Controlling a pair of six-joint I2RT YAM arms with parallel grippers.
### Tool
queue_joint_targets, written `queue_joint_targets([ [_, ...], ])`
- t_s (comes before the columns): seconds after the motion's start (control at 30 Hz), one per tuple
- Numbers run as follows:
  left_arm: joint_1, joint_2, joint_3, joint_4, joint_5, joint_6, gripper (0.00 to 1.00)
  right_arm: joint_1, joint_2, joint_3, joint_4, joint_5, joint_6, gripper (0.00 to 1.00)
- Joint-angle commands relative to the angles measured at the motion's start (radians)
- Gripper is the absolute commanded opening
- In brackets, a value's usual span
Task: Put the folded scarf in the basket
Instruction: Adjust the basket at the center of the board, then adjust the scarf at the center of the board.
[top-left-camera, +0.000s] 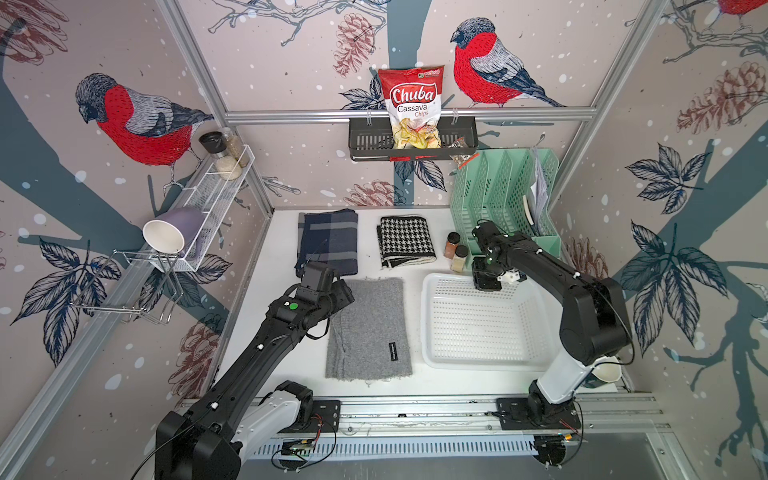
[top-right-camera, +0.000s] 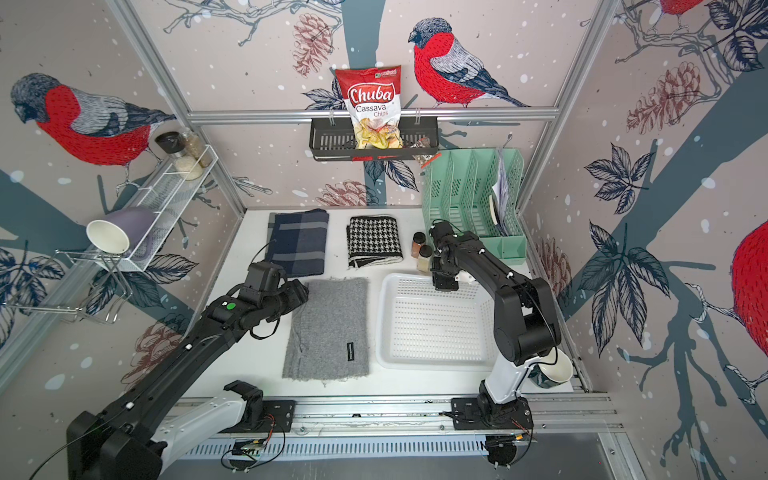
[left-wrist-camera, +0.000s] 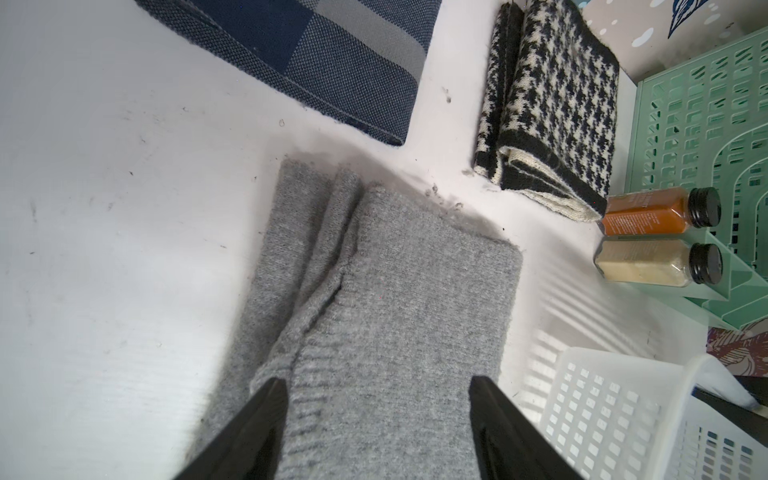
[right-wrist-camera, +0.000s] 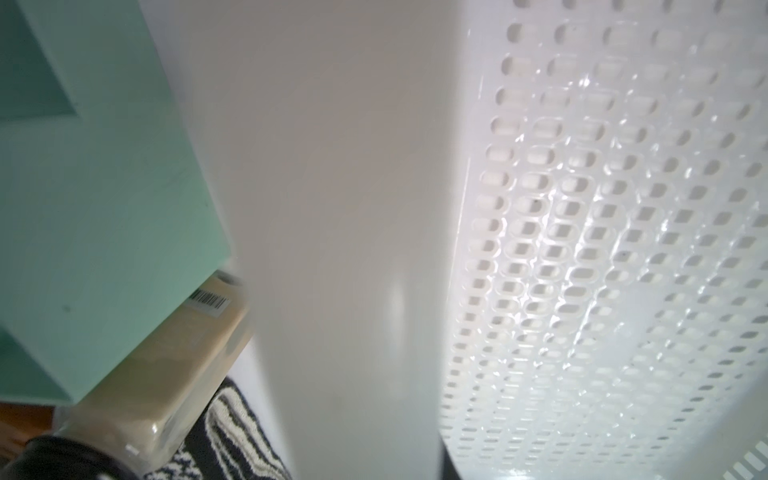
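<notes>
Jaws on outstretched left arm (top-left-camera: 249, 361) gape over grey scarf (top-left-camera: 370, 328); right jaws clamp basket (top-left-camera: 425, 324).

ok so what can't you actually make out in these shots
- Right gripper: in both top views its own wrist covers the fingertips. The right wrist view shows the basket rim only as a blur, so a grip on it cannot be confirmed.
- Label on the grey scarf: text too small in both top views.
- Dark mug: partly hidden behind the right arm.
</notes>
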Motion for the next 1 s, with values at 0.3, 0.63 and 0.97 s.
queue_joint_targets([
  [0.3,-0.005,-0.006,-0.003,0.007,-0.014,0.009,0.76,-0.001,-0.023,-0.014,0.152,-0.015,-0.026,0.61],
  [0.63,-0.005,0.015,0.021,-0.017,-0.069,0.050,0.82,0.033,-0.120,0.025,0.139,0.057,-0.035,0.75],
  [0.97,0.074,0.189,0.079,0.009,-0.108,0.205,0.84,0.084,-0.222,0.071,0.201,0.244,-0.266,0.75],
])
